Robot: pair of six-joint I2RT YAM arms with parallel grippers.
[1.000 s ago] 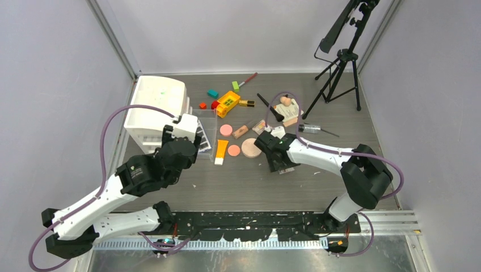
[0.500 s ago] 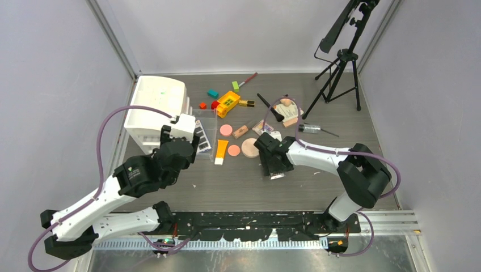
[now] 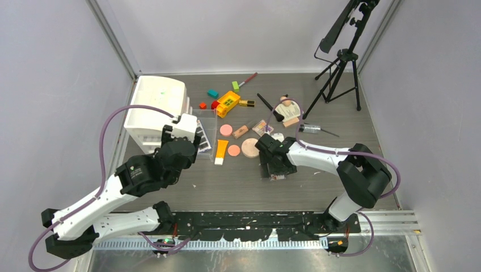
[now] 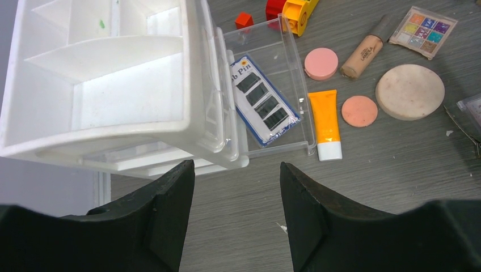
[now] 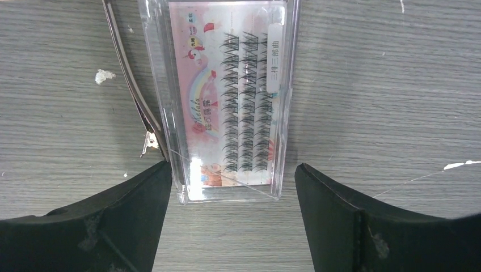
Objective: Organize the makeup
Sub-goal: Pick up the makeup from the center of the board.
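My right gripper (image 3: 273, 166) is open and hovers low over a clear case of false eyelashes (image 5: 227, 96) lying flat on the table, its near end between my open jaws (image 5: 232, 175). A metal hair clip lies along the case's left side. My left gripper (image 3: 182, 141) is open and empty (image 4: 235, 170), above the table in front of the white organizer (image 4: 113, 85). Its clear drawer (image 4: 295, 68) is pulled out and holds a hairpin card (image 4: 264, 99). Right of it lie the orange tube (image 4: 326, 122), pink compact (image 4: 320, 62), peach compact (image 4: 359, 110), large beige compact (image 4: 409, 90), beige tube (image 4: 366, 51) and eyeshadow palette (image 4: 425, 31).
Further back lie a black brush (image 3: 268, 105), gold-black lipstick (image 3: 246, 103), red pencil (image 3: 247, 80), the yellow-and-red brick (image 3: 227, 102) and small teal (image 3: 212, 93), green (image 3: 235, 86) and red (image 3: 202, 105) blocks. A black tripod (image 3: 340, 62) stands at the back right.
My right gripper has moved a little left and nearer, staying open over the eyelash case; the palette behind it now shows. The left arm has hardly moved.
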